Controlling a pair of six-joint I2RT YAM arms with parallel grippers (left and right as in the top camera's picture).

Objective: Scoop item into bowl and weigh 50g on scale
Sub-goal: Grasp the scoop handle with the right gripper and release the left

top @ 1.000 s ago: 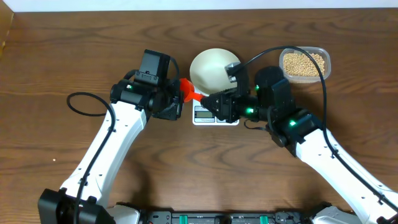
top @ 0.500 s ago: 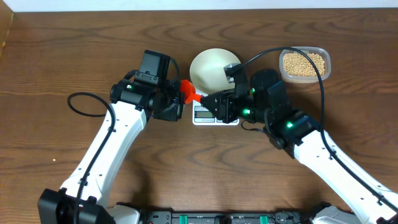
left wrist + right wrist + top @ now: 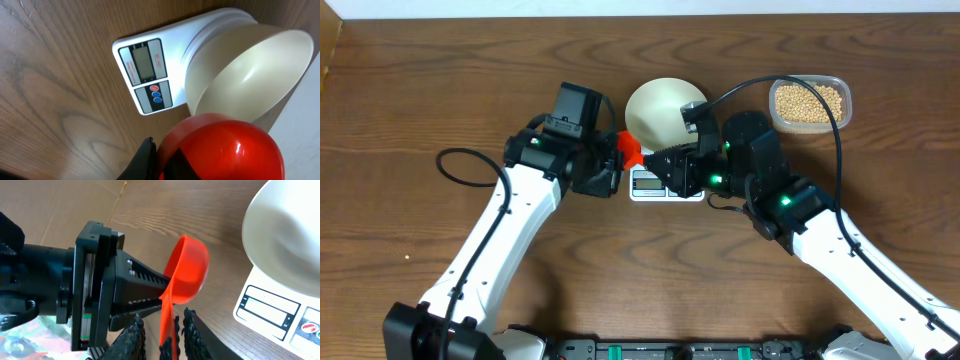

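From above, the bowl sits on the back part of the scale, so the display strip in front shows. The bowl is near the table's far edge, which runs along the top. The beans lie in a clear tub at the far right, well apart from the bowl, with the right arm's cable arching between them. Both claws meet just left of the scale. The left gripper is clenched on the red scoop, and the right gripper comes in from the other side. Broad bare wood shows to the left and toward the near edge. In the left wrist view the scoop's rounded back fills the lower right, next to the bowl's rim, and the scale's display and buttons lie bare. In the right wrist view the scoop's handle runs down between the right claw's fingers. A sliver of wood shows on each side, so this claw is still closing. The right claw's ribbed fingers close on the handle. Compared with half a second ago, the left arm and scoop have moved slightly right, toward the scale, and the right arm has held its place.
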